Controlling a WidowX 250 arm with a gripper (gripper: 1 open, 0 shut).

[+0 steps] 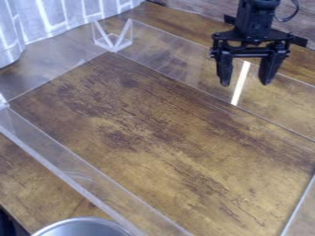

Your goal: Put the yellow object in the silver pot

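**Jaws wide apart, pot down in the corner, yellow thing nowhere I can see**

So the biggest thing here is the surface [160, 129], brown wood-look with dark, scratchy grain and a bit of gloss. Long see-through panels [92, 180] fence it in, probably there to keep stuff within the arm's reach; smooth, flat, hard plastic or glass, can't tell which. White curtain [40, 20] top left, soft vertical folds.

The black gripper [245, 83] is up at the far right, fingers pointing down and spread with nothing between them. Makes sense if it's still to pick something up. Looks angular and matte.

Silver pot [84, 230] is cut off by the bottom edge, so only a curved shiny rim and part of the inside show. My guess is it's parked outside the panels as the drop-off spot.

Smaller stuff: a clear angular bracket [113, 37] by the far left corner, maybe bracing the panels. No sign of the yellow object, so I can't say where it is.
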